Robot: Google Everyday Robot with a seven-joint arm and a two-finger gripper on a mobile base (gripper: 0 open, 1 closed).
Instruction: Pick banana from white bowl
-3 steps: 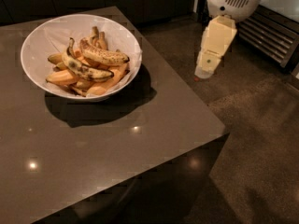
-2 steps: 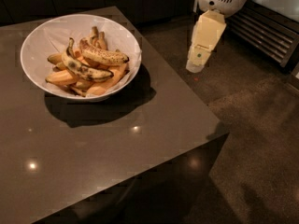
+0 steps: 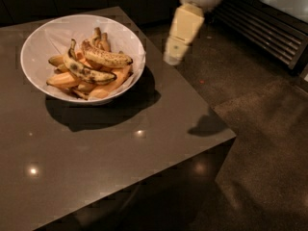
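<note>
Office-like indoor room — dark table, speckled floor, slatted grille; gripper near table's right edge.

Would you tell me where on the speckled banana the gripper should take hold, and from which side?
Probably its middle, from above, pinched across its width. The banana lies topmost in the bowl, upper side uncovered, long axis running left to right in the picture, with other fruit crowding its near side. The gripper is to the bowl's right, near the table edge.
</note>
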